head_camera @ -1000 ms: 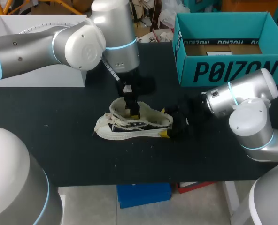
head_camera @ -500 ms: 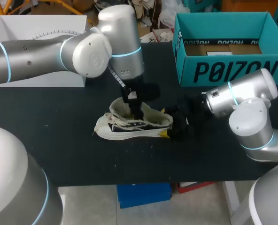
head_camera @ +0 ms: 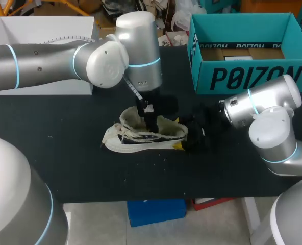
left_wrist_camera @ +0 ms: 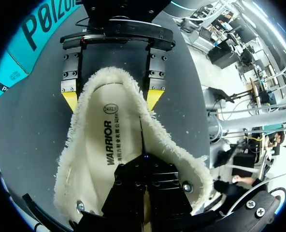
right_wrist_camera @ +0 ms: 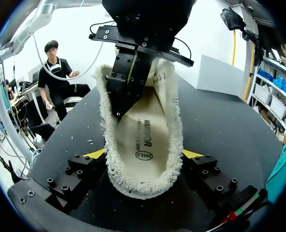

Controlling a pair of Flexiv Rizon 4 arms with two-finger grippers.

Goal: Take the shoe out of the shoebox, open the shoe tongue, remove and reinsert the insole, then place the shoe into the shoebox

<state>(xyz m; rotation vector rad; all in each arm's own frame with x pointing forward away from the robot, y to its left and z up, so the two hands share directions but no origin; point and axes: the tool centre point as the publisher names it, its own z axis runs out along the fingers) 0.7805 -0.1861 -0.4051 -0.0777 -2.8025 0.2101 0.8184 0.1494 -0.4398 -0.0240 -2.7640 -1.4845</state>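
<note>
Right claw [right_wrist_camera: 144, 153] pinches the heel of the cream fleece-lined sneaker [head_camera: 141, 137] on the black counter [head_camera: 64, 153]; left claw [left_wrist_camera: 143, 157], pressed together, touches its white insole [left_wrist_camera: 109, 140].

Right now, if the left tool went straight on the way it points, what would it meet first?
The insole inside the shoe. The left tool points down into the opening; its tips look very near it, though depth is unclear.
</note>
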